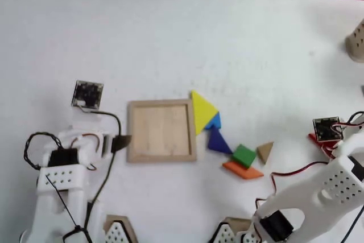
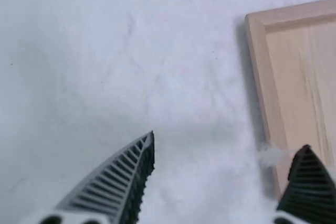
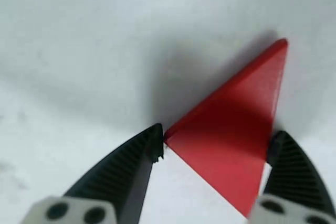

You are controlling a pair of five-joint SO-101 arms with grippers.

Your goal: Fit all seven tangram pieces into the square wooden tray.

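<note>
Fingers (image 3: 131, 166) of the right gripper (image 3: 218, 136) pinch the red triangle (image 3: 231, 129) by its edges (apparently to carry it trayward), that arm slanted low over the counter (image 3: 79, 51). The left gripper (image 2: 228, 141), fingers spread, hangs at the empty wooden tray (image 2: 260, 77). The remaining pieces (image 1: 215, 139) cluster just beyond.

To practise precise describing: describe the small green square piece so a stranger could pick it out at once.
Start at the square wooden tray on the white table and follow the coloured pieces trailing from its right side. The small green square piece lies against the orange parallelogram, left of a tan triangle. It alone is green and square.
</note>
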